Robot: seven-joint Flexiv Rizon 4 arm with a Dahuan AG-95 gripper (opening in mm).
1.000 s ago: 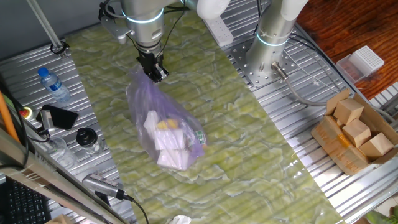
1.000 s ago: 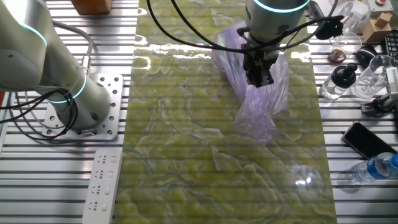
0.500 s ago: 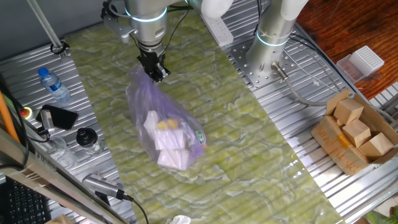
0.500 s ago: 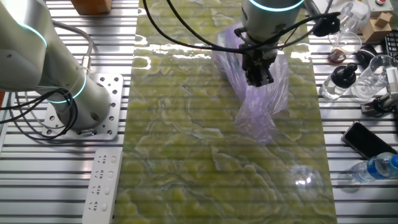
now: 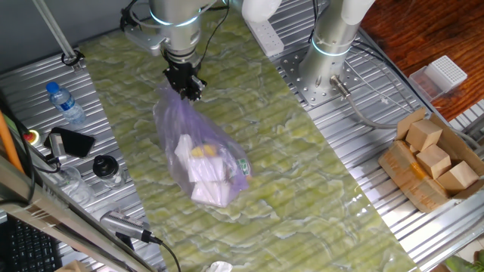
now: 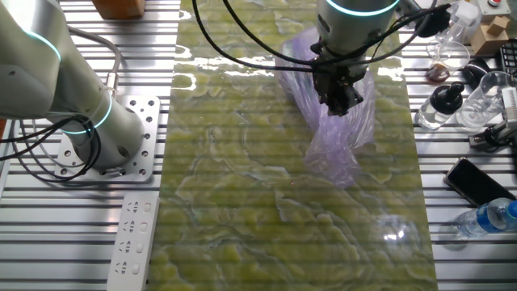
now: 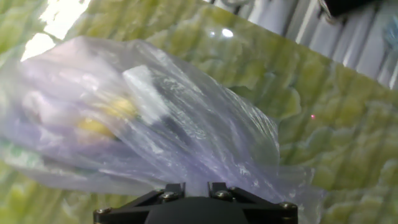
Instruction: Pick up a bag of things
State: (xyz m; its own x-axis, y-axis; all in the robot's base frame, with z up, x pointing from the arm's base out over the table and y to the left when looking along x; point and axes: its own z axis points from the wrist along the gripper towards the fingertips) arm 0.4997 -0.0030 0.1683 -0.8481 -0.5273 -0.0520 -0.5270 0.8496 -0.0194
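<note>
Since a second ago only the gripper [image 5: 187, 88] is twisting slightly; bag [image 5: 203, 162] is unmoved. I am opening my jaws slightly at its bunched top, so I am judging a release comes next.

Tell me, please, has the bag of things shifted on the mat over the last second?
No. The bag of things lies where it did, at the same distance from the cardboard box. The gripper stays at its bunched top.

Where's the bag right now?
In one fixed view the bag of things lies mid-mat on the green mat, its bunched top at the tool.
</note>
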